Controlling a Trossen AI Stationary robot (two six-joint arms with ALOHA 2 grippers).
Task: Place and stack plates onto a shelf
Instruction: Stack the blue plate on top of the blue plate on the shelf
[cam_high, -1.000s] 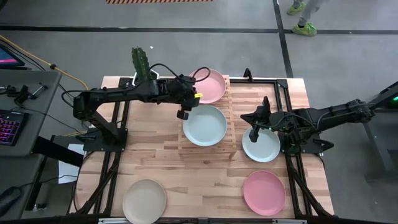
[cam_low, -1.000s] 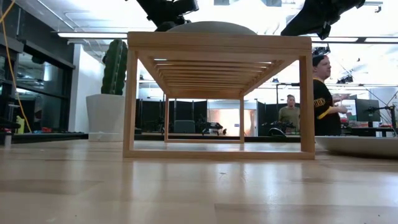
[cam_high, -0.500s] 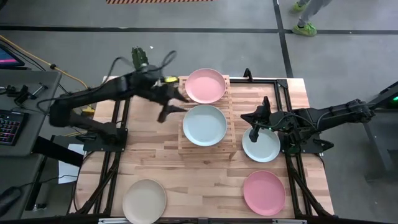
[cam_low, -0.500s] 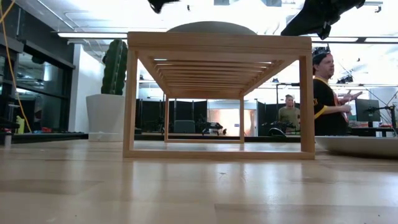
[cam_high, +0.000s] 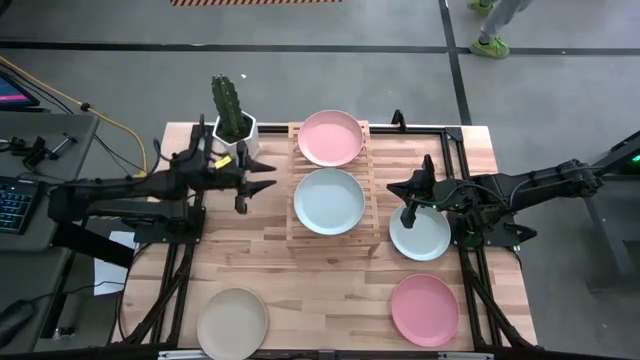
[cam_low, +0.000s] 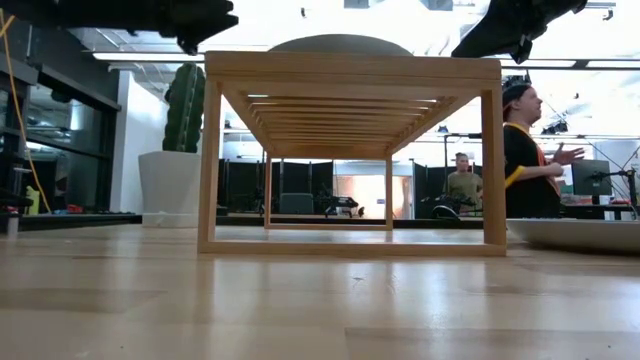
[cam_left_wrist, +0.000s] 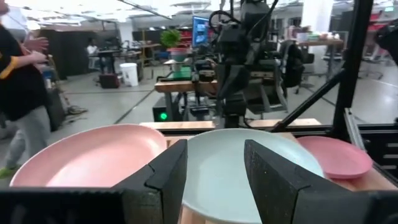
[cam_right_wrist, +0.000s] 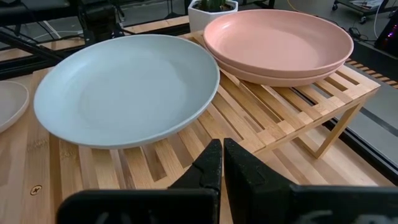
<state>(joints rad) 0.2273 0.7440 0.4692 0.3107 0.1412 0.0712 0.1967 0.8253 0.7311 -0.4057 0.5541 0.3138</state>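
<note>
The light-wood slatted shelf (cam_high: 333, 232) (cam_low: 350, 70) stands mid-table. Two pink plates (cam_high: 331, 137) (cam_right_wrist: 278, 40) are stacked on its far end, and a mint plate (cam_high: 329, 201) (cam_right_wrist: 127, 87) rests on its near end. On the table lie a second mint plate (cam_high: 425, 238), a pink plate (cam_high: 424, 309) and a beige plate (cam_high: 232, 322). My left gripper (cam_high: 268, 177) (cam_left_wrist: 214, 165) hangs open, left of the shelf, pointing at it. My right gripper (cam_high: 407, 212) (cam_right_wrist: 222, 144) is shut and empty. It is held high over the far left rim of the table's mint plate.
A cactus in a white pot (cam_high: 232, 110) (cam_low: 175, 150) stands at the table's far left, close behind my left arm. Black frame rails (cam_high: 455, 170) run along the table's sides. People (cam_low: 525, 160) stand in the room beyond.
My left gripper has drawn back from over the shelf's left edge toward the table's left, and now hangs clear of the shelf. The plates have kept their places.
</note>
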